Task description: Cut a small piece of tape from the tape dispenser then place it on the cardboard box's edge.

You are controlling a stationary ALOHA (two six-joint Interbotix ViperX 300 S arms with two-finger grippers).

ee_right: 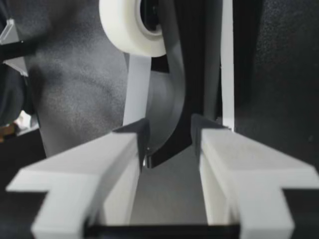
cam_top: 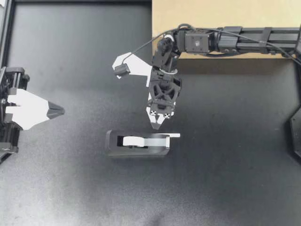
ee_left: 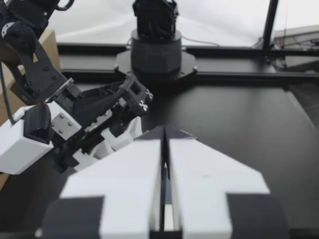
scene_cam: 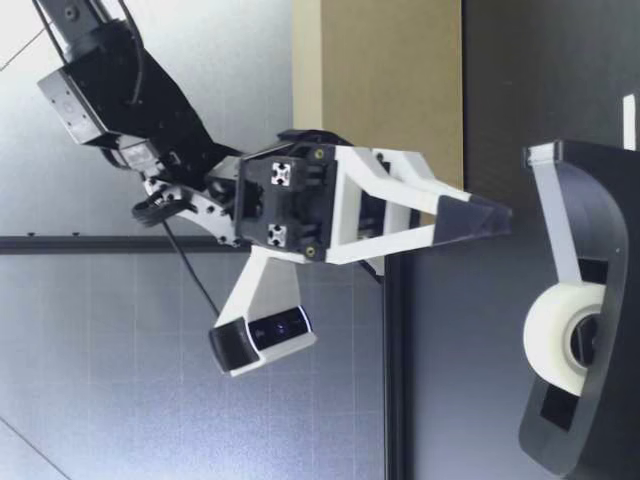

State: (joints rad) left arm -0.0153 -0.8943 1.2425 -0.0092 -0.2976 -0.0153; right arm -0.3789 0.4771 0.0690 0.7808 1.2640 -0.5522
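Black tabletop (cam_top: pixel 225 179) spreads wide around the tape dispenser (cam_top: pixel 141 150). The dispenser lies near the middle, lengthwise from my left to my right, with open room in front of it and toward both side edges. Its white tape roll (cam_top: pixel 131 140) sits toward the left end, and a pale strip (cam_top: pixel 173 135) sticks out past the right end. A cardboard box (cam_top: pixel 221 19) lies at the far edge on my right half, well apart from the dispenser. The box's near edge runs just beneath my right arm (cam_top: pixel 254 40).

My right tool (cam_top: pixel 157 123) reaches in from the right across the box and points down at the dispenser's far side, near the end where the strip shows. From the right wrist, its fingers stand a narrow gap apart and grip nothing, with the dispenser's curved end ahead between them. Whether a tip brushes the tape there is hard to tell. From table height the tips hang close to the dispenser's top, not touching it.

My left tool (cam_top: pixel 59 111) sits at the left edge, well away, with its fingers pressed together on nothing.
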